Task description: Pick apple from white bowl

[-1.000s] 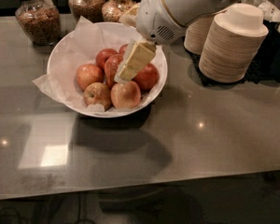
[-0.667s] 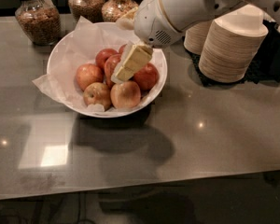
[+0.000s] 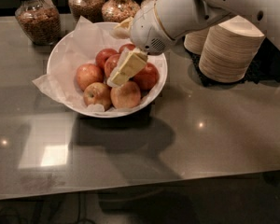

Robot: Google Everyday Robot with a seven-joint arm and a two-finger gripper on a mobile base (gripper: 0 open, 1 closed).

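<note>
The white bowl [image 3: 60, 59], lined with crumpled white paper, stands at the back left of the table and holds several apples. The deep red apple [image 3: 148, 76] lies at the right side of the bowl. Paler yellow-pink apples [image 3: 126, 96] lie at the front and left, and darker red ones [image 3: 105, 56] at the back. My gripper [image 3: 115, 80], cream-coloured, reaches down from the upper right into the middle of the bowl. It is just left of the deep red apple and just above the front apples. Nothing shows in its hold.
Stacks of tan paper bowls [image 3: 228, 50] stand on a dark mat at the back right. Glass jars of food [image 3: 37, 17] line the back edge behind the bowl. My white arm [image 3: 186, 13] crosses above the bowl's right rim. The table's front edge runs along the bottom.
My gripper has edged a little lower and to the left, deeper among the apples. The apples and the bowl have not moved.
</note>
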